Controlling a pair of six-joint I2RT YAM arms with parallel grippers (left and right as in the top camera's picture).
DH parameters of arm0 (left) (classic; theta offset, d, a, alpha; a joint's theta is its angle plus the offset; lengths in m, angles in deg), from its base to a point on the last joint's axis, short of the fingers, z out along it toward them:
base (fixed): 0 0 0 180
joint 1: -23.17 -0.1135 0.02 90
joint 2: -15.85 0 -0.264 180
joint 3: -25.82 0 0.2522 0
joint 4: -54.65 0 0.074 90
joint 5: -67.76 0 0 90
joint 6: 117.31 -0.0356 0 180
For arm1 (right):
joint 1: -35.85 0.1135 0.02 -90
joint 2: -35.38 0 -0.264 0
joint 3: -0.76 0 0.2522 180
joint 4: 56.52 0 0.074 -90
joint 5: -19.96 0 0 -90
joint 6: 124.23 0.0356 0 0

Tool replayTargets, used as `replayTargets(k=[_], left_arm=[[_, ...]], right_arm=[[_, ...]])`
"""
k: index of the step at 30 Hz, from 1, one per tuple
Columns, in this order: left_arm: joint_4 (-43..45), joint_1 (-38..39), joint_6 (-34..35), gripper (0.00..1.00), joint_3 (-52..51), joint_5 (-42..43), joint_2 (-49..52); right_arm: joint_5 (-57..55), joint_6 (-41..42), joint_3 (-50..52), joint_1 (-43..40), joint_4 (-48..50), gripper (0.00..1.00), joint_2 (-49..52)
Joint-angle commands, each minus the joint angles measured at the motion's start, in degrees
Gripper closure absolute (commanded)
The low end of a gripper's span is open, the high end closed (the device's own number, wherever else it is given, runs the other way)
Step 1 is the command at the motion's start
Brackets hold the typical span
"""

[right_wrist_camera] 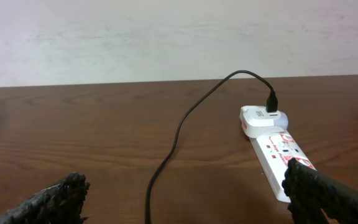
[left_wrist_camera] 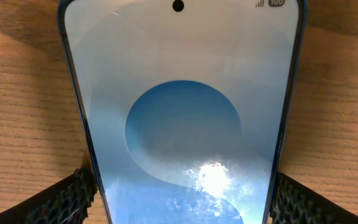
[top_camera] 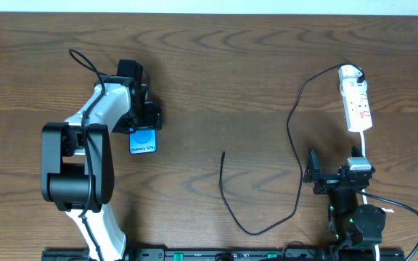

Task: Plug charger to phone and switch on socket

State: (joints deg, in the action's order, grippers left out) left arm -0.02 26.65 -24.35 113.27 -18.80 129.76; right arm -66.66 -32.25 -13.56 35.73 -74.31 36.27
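The phone lies flat on the left half of the table, screen up and lit. The left gripper is open around it: in the left wrist view the textured fingers sit beside the two long edges. The step in hand looks like securing or turning the phone so the charger can meet it. Doing that well means a low, square hold on the edges, sliding rather than lifting, and leaving the port end free and facing the middle of the table. Which end carries the port I cannot tell. The charger is well apart from the phone. Its plug tip rests on bare wood near the table's middle, between the two arms. From there the thin black cable loops toward the robot and then runs up to the far end of the socket on the right side. The right gripper sits near the socket's near end, jaws wide apart and holding nothing, so the tip is not yet picked up.
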Motion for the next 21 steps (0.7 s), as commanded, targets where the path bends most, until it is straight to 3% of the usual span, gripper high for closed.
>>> replayTargets(k=[1,21], left_arm=[[-0.31,-0.13,-0.35,0.11,-1.38,-1.55,1.79],[0.48,-0.13,-0.35,0.12,-1.38,-1.57,1.79]], right_arm=[[-0.24,0.55,0.24,0.37,-0.07,0.01,-0.17],[-0.24,0.55,0.24,0.37,-0.07,0.01,-0.17]])
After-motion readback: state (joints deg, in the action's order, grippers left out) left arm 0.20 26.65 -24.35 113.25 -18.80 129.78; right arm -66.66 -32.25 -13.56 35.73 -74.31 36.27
